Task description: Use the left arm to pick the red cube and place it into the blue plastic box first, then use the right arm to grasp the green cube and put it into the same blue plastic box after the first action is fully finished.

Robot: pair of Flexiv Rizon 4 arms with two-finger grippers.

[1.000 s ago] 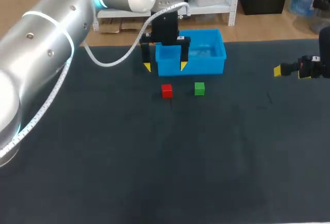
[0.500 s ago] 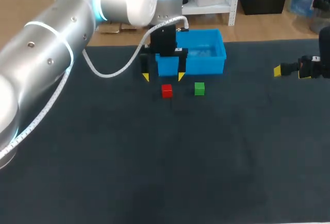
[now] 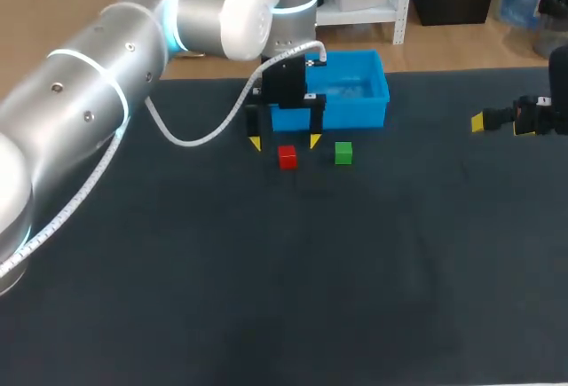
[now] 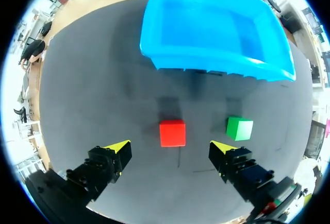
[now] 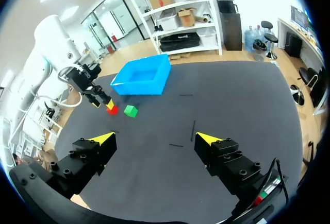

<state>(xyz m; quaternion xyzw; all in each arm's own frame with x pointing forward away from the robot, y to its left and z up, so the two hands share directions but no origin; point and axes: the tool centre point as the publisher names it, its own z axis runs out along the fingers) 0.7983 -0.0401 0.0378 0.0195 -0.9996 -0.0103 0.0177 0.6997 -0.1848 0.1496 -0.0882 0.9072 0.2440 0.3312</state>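
**Left arm.** The left gripper (image 3: 284, 142) stands with its jaws spread wide and holds nothing. In the left wrist view the red cube (image 4: 172, 133) lies on the dark table (image 3: 266, 297) between the lines of the two yellow fingertips (image 4: 118, 147) and slightly ahead of them, touching neither. The tips stand well above the table surface.

**Task items.** The red cube sits in front of the blue plastic box (image 3: 351, 116), near its front wall but apart from it. The green cube (image 3: 343, 153) rests on the table just beside the red cube, on its right, with a gap between them. It lies outside the left gripper's span, beyond the right finger. What can be seen of the box interior holds nothing.

**Right arm.** The right gripper (image 5: 154, 139) is over the table's right edge, well apart from both cubes and the box. Its jaws are wide apart and empty.
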